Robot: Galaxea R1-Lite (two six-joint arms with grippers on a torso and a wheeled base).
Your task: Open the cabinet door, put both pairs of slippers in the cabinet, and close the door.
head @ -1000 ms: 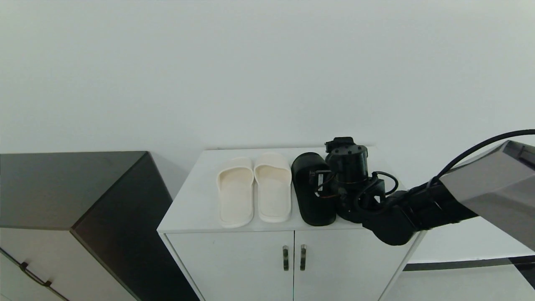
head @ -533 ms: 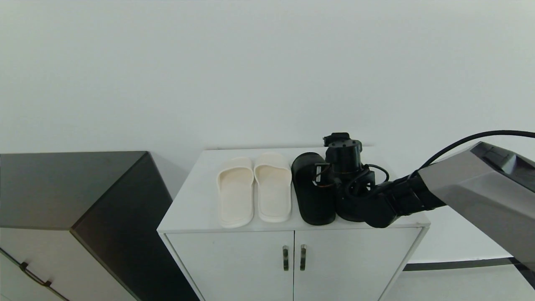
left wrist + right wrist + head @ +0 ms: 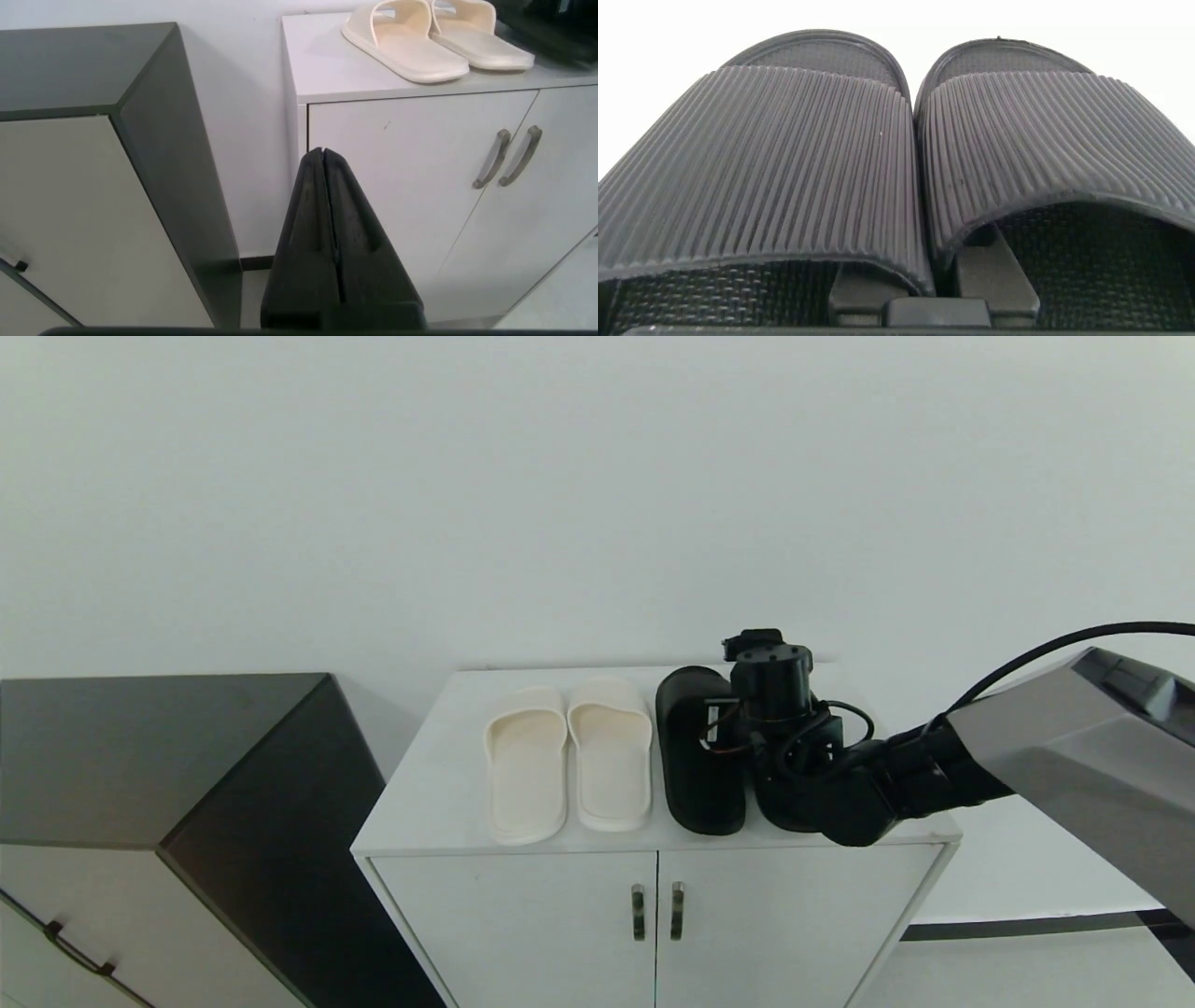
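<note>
Two black ribbed slippers (image 3: 785, 159) fill the right wrist view side by side. My right gripper (image 3: 926, 278) reaches in under their straps, one finger (image 3: 864, 287) in each slipper, pinching the two inner edges together. In the head view one black slipper (image 3: 698, 756) lies on the white cabinet's top (image 3: 429, 784), and my right arm (image 3: 812, 775) hides most of the other. A cream pair (image 3: 568, 761) lies to their left. Both cabinet doors are closed, their handles (image 3: 657, 911) side by side. My left gripper (image 3: 323, 157) hangs shut and holding nothing, outside the head view.
A dark-topped sideboard (image 3: 140, 756) stands close to the white cabinet's left side, also seen as the sideboard (image 3: 84, 75) in the left wrist view. A plain wall runs behind both. Open floor lies to the cabinet's right.
My right arm pushed farther over the cabinet top toward the black slippers. The visible black slipper has since shifted slightly back and up.
</note>
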